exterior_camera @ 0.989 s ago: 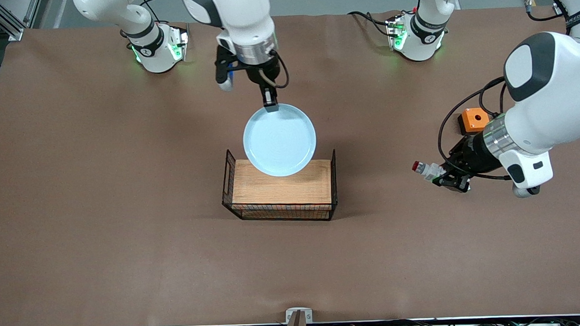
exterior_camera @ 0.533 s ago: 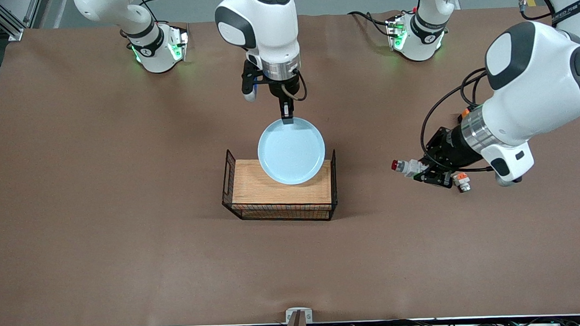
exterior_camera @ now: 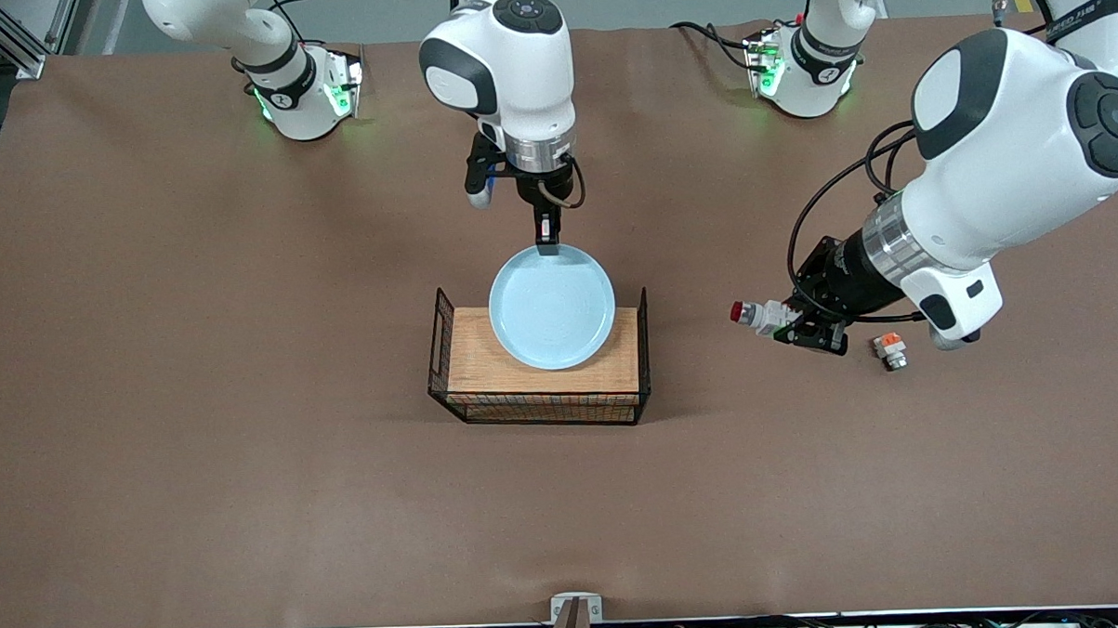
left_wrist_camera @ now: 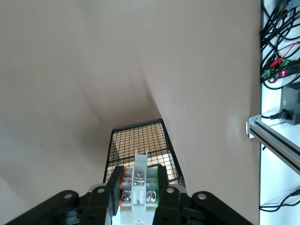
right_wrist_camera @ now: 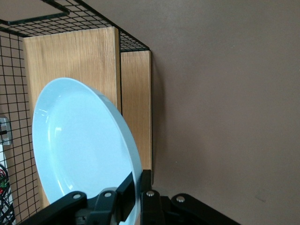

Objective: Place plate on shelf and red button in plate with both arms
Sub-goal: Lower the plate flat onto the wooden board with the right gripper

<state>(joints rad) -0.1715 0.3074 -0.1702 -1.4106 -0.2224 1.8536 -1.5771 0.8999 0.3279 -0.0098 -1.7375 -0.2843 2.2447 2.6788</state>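
Observation:
The pale blue plate hangs tilted over the wooden top of the wire basket. My right gripper is shut on the plate's rim, at the edge toward the robots' bases. In the right wrist view the plate shows its inside face, tilted, with its rim between the fingers of my right gripper, above the wooden top. My left gripper is shut on the red button and holds it over the table, its red cap pointing toward the basket. In the left wrist view the button's white body sits in my left gripper, with the basket ahead.
A small white piece with an orange-red block lies on the table under the left arm. The brown table spreads wide around the basket. Cables and a power unit lie past the table edge.
My right gripper has carried the plate toward the front camera, farther over the basket's wooden top. My left gripper has moved the red button toward the basket, uncovering the small white piece.

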